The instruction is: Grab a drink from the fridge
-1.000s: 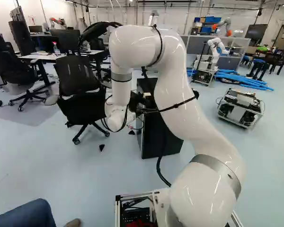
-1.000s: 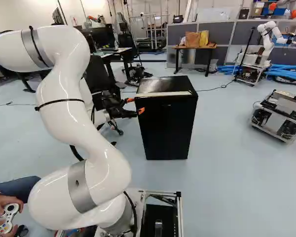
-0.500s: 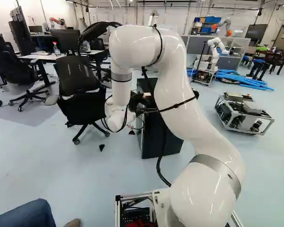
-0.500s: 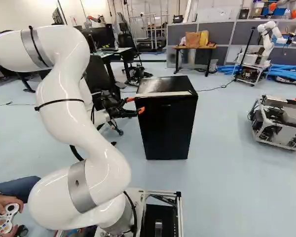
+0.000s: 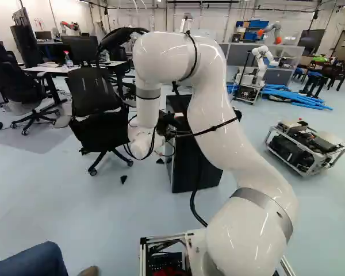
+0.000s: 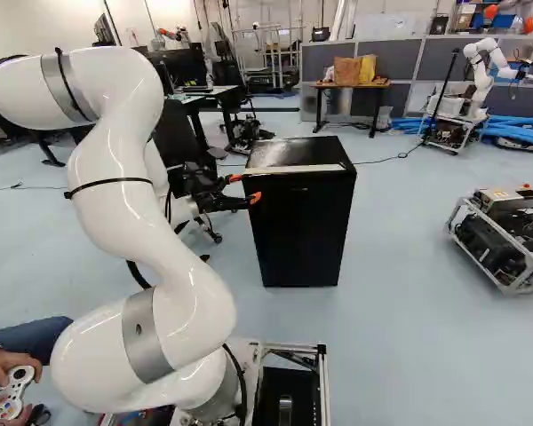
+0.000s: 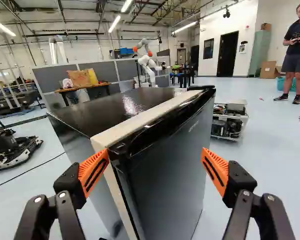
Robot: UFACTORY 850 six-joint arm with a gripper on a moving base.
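Claw (image 7: 155, 151) wide open, empty; fridge (image 7: 115, 110) at twelve o'clock. Door (image 7: 165, 175) likely stiff, slick: take its near edge (image 7: 124, 187).

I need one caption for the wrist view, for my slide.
Open two-finger gripper with orange pads, facing the front corner of a black mini fridge.

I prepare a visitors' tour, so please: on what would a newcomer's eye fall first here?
Probably the big white arm, arching high right of the middle in the left base view. Then the black fridge ahead, and near its front edge the open gripper with orange pads.
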